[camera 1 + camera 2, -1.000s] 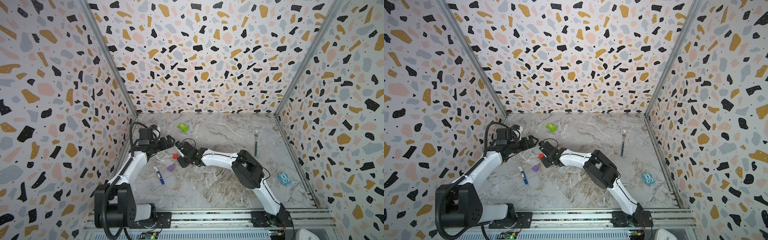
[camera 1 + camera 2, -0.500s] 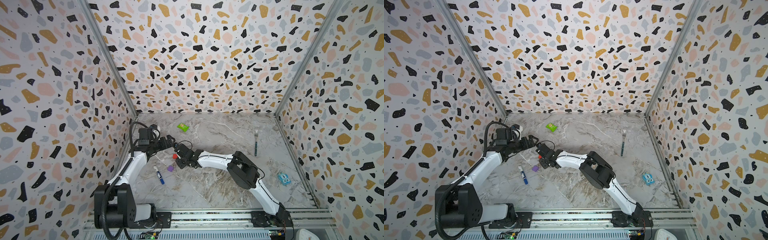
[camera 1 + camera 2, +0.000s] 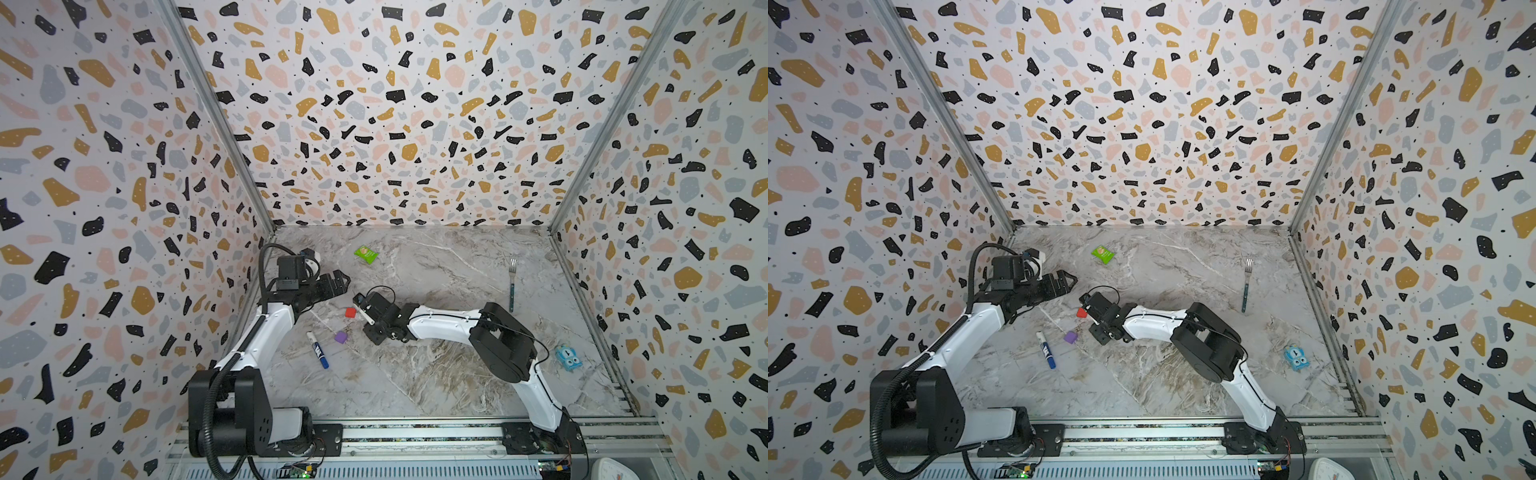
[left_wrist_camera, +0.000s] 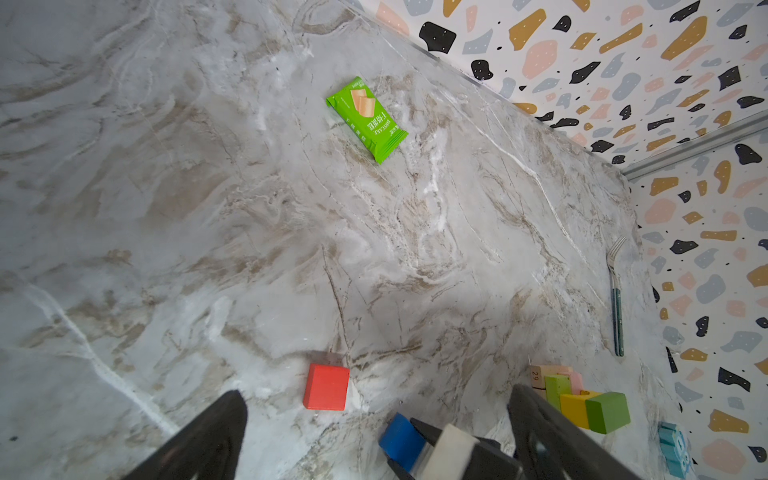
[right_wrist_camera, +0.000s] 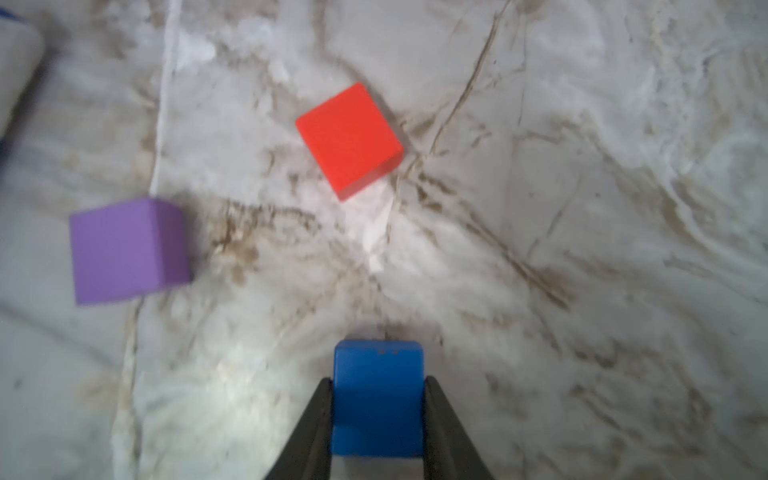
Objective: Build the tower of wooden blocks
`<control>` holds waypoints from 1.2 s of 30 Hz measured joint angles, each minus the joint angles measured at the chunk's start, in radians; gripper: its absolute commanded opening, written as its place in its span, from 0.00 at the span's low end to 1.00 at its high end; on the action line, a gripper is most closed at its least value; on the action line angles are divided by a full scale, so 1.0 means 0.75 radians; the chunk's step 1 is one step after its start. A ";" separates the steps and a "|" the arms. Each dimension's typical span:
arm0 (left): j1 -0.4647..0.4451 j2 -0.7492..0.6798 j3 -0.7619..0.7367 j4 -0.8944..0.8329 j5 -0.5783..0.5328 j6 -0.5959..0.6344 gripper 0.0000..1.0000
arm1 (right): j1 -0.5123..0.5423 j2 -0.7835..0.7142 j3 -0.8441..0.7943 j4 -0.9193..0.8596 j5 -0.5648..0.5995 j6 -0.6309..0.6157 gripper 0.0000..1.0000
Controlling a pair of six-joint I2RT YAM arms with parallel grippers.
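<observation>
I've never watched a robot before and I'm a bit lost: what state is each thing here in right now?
Right fingers: shut on the blue cube.
Left fingers: open, empty.
Red cube: loose, not stacked.
Purple cube: loose, not stacked.
Tower: standing, partly built.
Marker: capped, lying down.
Packet: lying flat, looks unopened.
Fork: lying flat.

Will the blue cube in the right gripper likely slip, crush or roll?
The blue cube looks rigid, its flat sides clamped by the right gripper, so probably steady. Smooth paint might slip slightly. Flat-faced, it should sit, not roll.
</observation>
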 measured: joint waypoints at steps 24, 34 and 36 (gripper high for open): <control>0.000 0.001 0.000 0.001 0.005 0.000 0.99 | 0.057 -0.256 -0.388 0.040 -0.124 -0.149 0.54; 0.000 0.001 0.000 0.002 0.007 0.000 0.99 | 0.057 -0.279 -0.421 0.043 -0.092 -0.090 0.56; 0.001 0.001 0.000 0.003 0.009 0.000 0.99 | 0.057 -0.280 -0.421 0.043 -0.078 -0.077 0.54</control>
